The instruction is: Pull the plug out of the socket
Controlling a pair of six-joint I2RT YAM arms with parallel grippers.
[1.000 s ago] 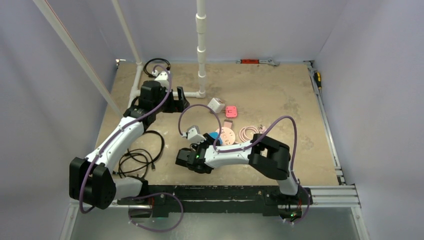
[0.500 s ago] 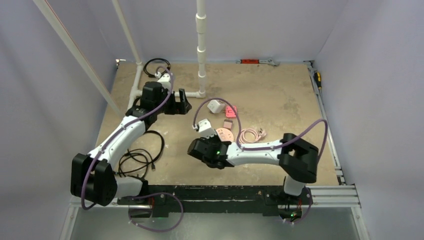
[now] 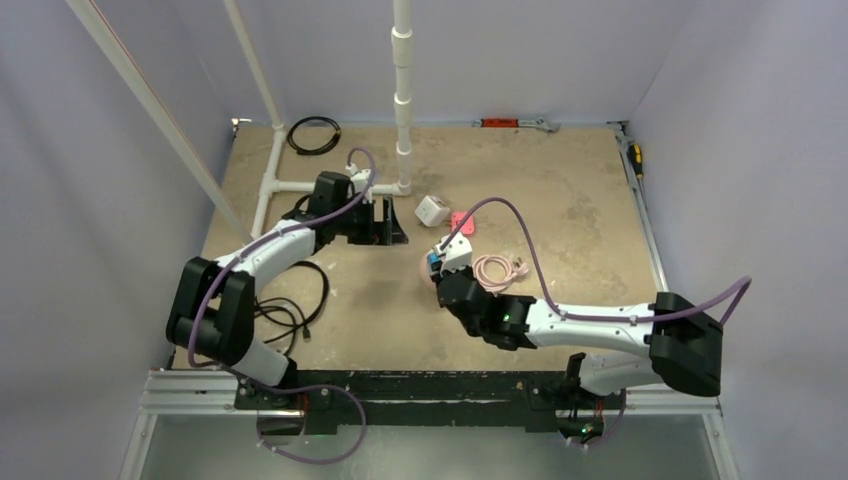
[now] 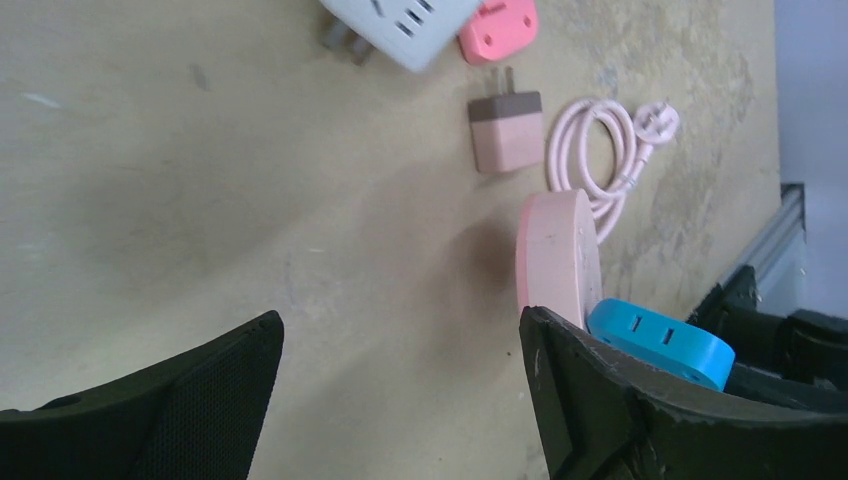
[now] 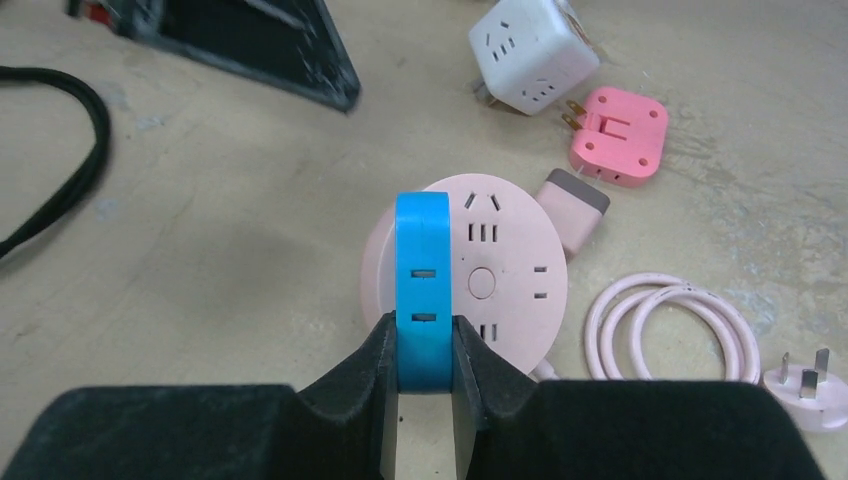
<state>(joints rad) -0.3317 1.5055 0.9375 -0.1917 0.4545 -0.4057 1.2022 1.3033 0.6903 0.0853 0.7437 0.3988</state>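
Raised the right end effector point(image 5: 422, 350) above the tabletop point(image 5: 200, 250) within the last second, at the socket point(image 5: 505, 275). Shut it there on the blue plug point(image 5: 421, 265), with one pad pressed on each broad side and no gap visible.

Brought also the left end effector point(image 4: 395, 330) away from the far left corner toward the middle. Is wide open and holds nothing. Points toward the socket but stands well apart from it.

Hangs tilted above the middle of the tabletop, this socket, with the coiled cord point(image 5: 665, 325) just beside it on the right and a small pale-pink charger point(image 5: 577, 205) on the table beyond its far rim. Carries the blue plug upright on the left half of its face, apparently seated, though cannot tell for sure.

Means, as a judgement, that the grasp is done and the pull itself is not. Calls next for a straight pull away from the face. Has already lifted the light disc together with the plug, which is possibly why the left side comes closer.
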